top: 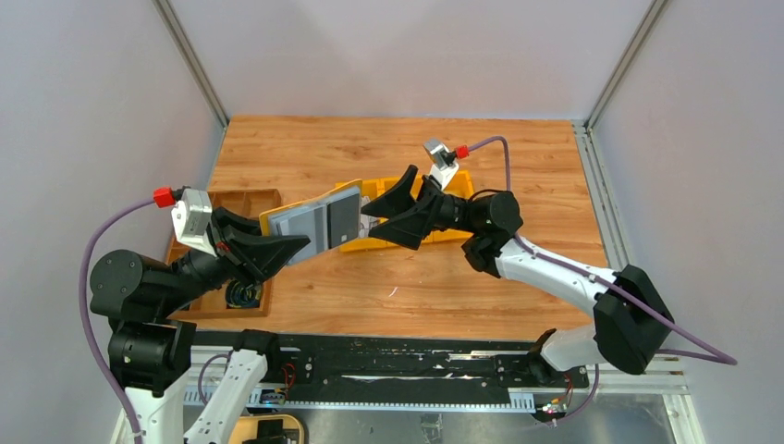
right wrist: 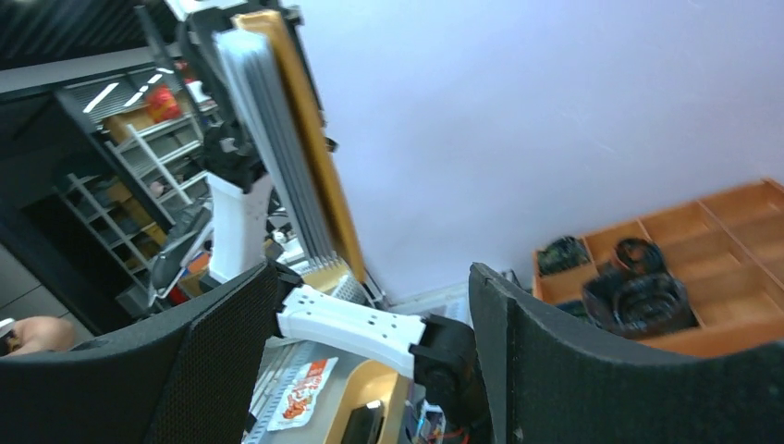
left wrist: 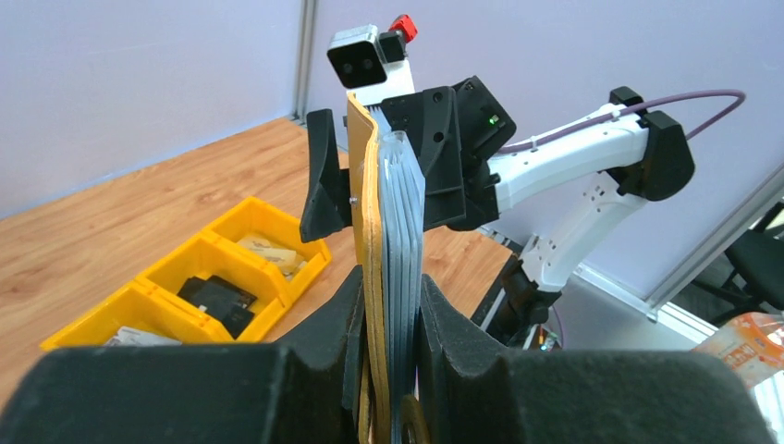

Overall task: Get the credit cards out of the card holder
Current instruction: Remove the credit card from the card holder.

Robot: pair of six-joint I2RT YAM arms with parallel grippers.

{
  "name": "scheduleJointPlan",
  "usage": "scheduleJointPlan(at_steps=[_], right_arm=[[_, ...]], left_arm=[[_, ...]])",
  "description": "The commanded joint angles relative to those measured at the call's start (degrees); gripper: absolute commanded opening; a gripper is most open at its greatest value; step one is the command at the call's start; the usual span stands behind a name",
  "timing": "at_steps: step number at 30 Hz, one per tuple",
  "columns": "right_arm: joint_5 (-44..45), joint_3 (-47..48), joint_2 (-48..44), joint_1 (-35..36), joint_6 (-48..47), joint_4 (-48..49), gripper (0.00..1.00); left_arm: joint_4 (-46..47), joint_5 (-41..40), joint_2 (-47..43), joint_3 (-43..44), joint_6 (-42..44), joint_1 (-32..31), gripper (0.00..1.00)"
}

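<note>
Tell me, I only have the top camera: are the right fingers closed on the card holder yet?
Observer: No. In the right wrist view the right gripper has its fingers spread wide, not clamped on the card holder.
Operator: How does the left arm hold it?
Observer: The left wrist view shows the left gripper pinching its near end, the holder standing on edge, mustard cover on one side, grey pockets on the other.
Operator: What lies under the right arm?
Observer: Yellow bins. The left wrist view shows dark flat items in the middle compartment.
</note>
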Motion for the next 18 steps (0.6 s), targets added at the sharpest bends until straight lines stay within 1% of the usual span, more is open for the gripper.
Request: scheduleJointPlan(at_steps=[1, 6, 9, 10, 11, 13, 16, 17, 18], right_arm=[[-1.51, 2.81, 2.76, 2.82, 5.93, 13.99, 0.79], [-1.74, 5.16, 3.3, 4.97, 3.67, 12.18, 0.8], [-2.22, 6.82, 2.59, 6.63, 0.58, 7.19, 0.8], [-2.25, 7.02, 2.33, 7.09, -0.35, 5.99, 0.78], [-2.25, 7.17, 1.99, 7.5, -1.06, 4.8, 0.74], [-2.21, 7.37, 1.36, 7.78, -1.45, 2.97, 0.59], [-2.23, 8.76, -0.03, 7.79, -4.61, -7.16, 0.25], [-2.25, 9.5, -0.75, 7.79, -6.72, -11.8, 0.15], [-2.21, 10.22, -1.48, 7.79, -9.17, -16.53, 0.05]], left_arm=[[4.28, 1.51, 0.46, 0.09, -3.36, -0.35, 0.0], [3.02, 1.6, 0.11, 0.36, -2.71, -0.35, 0.0], [2.45, 1.31, -0.13, -0.09, -2.48, -0.35, 0.0], [2.23, 1.12, -0.27, -0.47, -2.45, -0.35, 0.0], [1.85, 0.82, -0.42, -0.78, -2.24, -0.35, 0.0], [0.33, -0.05, -0.72, -1.07, -1.09, -0.35, 0.0], [-2.86, -1.34, -0.77, -1.38, 1.43, -0.35, 0.0], [-3.93, -1.69, -0.85, -1.63, 2.27, -0.35, 0.01], [-5.03, -1.97, -0.98, -1.99, 3.25, -0.35, 0.08]])
